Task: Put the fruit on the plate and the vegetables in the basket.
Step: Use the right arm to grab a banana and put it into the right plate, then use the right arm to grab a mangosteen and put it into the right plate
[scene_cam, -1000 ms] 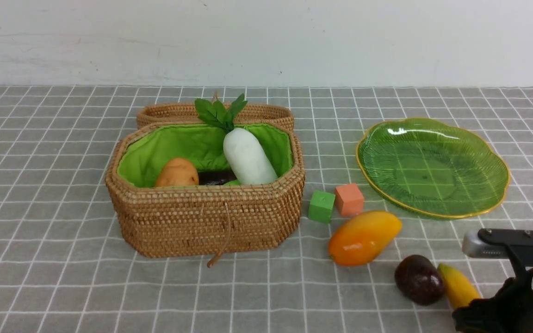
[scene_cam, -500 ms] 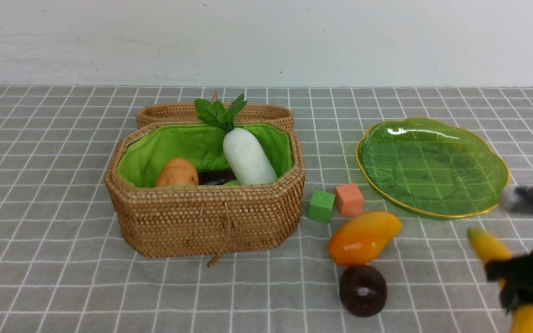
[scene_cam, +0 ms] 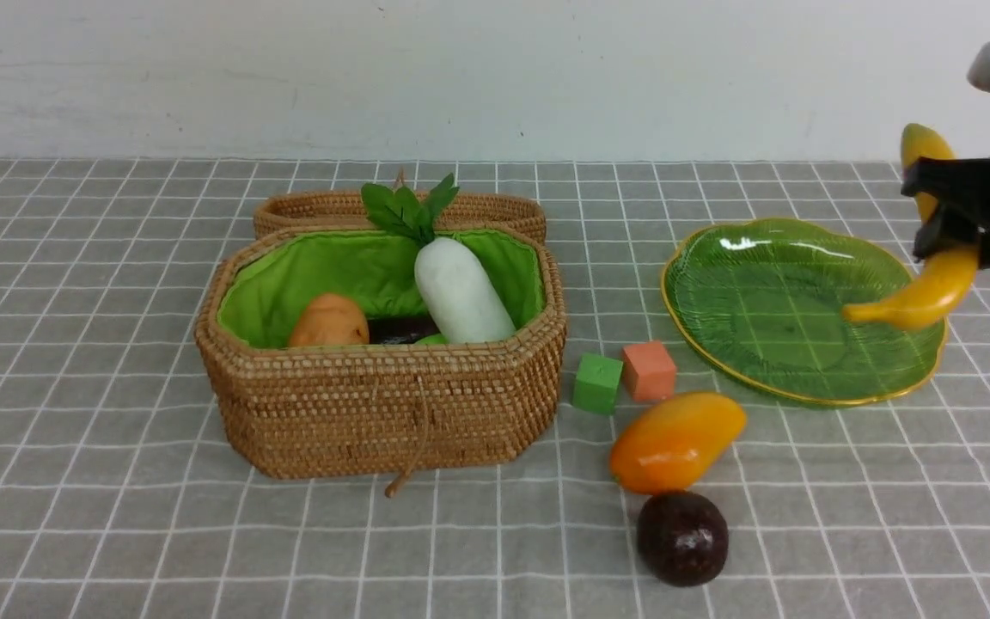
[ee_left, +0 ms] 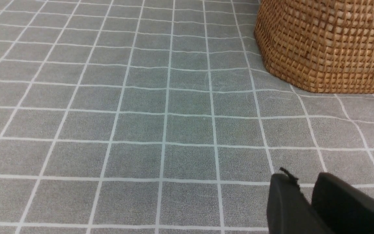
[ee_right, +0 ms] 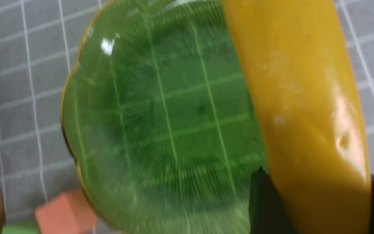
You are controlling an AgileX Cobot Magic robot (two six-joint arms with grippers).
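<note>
My right gripper (scene_cam: 950, 215) is shut on the curved yellow banana (scene_cam: 933, 292) and holds it in the air over the right edge of the green glass plate (scene_cam: 744, 284). In the right wrist view the banana (ee_right: 297, 97) sits between the black fingers (ee_right: 261, 201) above the plate (ee_right: 148, 107), which holds nothing. The mango (scene_cam: 675, 440) and the maroon fruit (scene_cam: 682, 538) lie on the cloth in front of the plate's left side. The basket (scene_cam: 383, 413) holds the radish (scene_cam: 461, 292), the potato (scene_cam: 329, 322) and a dark eggplant (scene_cam: 405, 329). My left gripper (ee_left: 304, 183) is partly open and empty, low over the cloth beside the basket (ee_left: 326, 45).
A green cube (scene_cam: 596, 383) and an orange cube (scene_cam: 648, 370) sit between the basket and the plate. The basket's lid (scene_cam: 323, 206) lies behind the basket. A grey checked cloth covers the table, and a white wall stands behind it.
My right gripper rose from the front right of the table with the banana and moved back over the plate's right edge. The maroon fruit rolled left and now lies in front of the mango.
</note>
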